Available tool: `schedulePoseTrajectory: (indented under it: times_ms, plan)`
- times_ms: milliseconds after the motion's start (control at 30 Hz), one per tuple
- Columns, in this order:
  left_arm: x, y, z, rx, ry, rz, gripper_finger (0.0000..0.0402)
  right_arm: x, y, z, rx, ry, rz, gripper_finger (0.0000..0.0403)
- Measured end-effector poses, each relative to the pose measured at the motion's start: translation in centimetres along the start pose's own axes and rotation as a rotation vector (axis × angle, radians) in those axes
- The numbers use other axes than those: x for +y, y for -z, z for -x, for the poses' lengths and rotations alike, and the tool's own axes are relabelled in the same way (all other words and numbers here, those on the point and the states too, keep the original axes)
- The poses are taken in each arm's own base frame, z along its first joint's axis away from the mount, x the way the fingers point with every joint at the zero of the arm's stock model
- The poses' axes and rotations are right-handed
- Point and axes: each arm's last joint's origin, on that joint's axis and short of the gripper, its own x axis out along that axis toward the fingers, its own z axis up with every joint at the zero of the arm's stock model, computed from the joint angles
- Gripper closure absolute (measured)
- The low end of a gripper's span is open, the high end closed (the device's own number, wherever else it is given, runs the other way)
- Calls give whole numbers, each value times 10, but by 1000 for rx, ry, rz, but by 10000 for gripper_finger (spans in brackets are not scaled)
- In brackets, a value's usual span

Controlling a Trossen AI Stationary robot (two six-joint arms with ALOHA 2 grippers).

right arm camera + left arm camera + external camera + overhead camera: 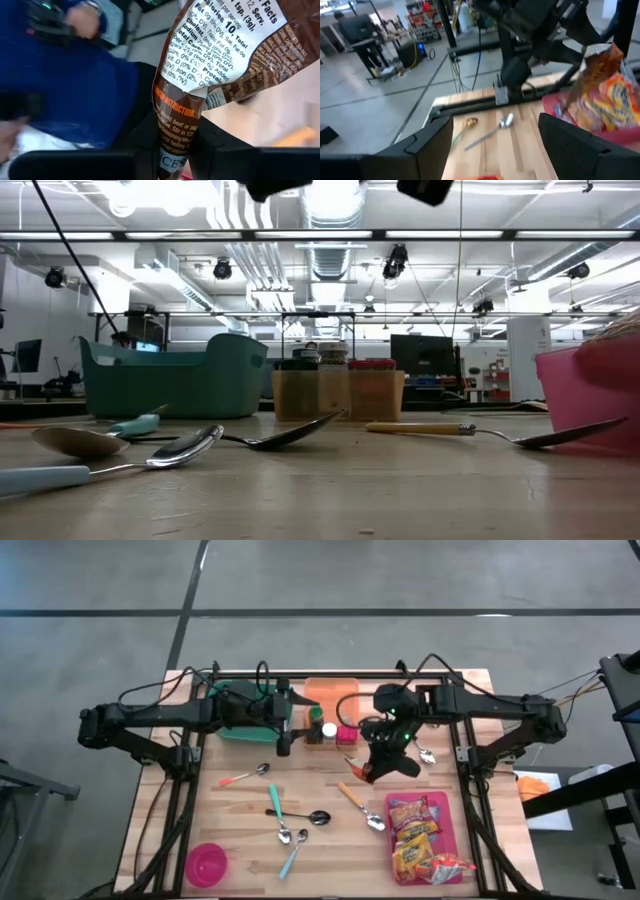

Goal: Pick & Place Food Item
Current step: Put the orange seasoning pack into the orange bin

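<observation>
The brown seasoning-mix packet (200, 75) is held by its lower edge between the two dark fingers of the right gripper (176, 142), which are closed narrowly on it. Only the right wrist view shows the print: a white nutrition panel reading "Calories 10", "Total Fat 0g", "Sodium", "Iron", and below it an orange strip ending in "INSTRUCTIONS" with lines mentioning "ground beef or pork" and "Seasoning Mix". Behind the packet that view shows a person in a blue garment (75, 85).

The high view alone places it on the table: the right gripper (378, 768) hangs over the middle of the light wooden slatted table (240, 820), with the packet (362, 770) showing as a small orange-brown shape at its tip, above the boards and just up-left of the pink rectangular tray (450, 825) that holds several colourful snack bags (415, 835).

The left wrist view shows the packet (600, 85) hanging from the right arm, seen from the opposite side. The left gripper (284, 743) moves near the teal plastic basket (235, 710) with its fingers (427, 145) spread wide and nothing between them.

The low view shows neither gripper's fingers, only the teal basket (170, 380), the pink tray, a wooden condiment caddy (335, 395) and several metal spoons (280, 435) lying on the boards. A round pink plastic bowl (206, 863) sits at the table's near left corner.
</observation>
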Motion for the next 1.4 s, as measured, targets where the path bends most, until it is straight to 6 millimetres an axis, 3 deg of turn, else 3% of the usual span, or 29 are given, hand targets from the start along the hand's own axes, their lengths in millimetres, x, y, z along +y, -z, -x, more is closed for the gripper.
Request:
schedulePoseTrajectory:
  times_ms: [267,767,1400]
  plan:
    - [9,-27,1,-69,83,14,107,7,-24,3,-2,-117,-81,342]
    - [3,-25,0,-66,305,114,107,9,-28,3,-11,-136,-68,342]
    - [-18,-21,-38,-171,465,126,108,1,-39,2,-103,-94,72,342]
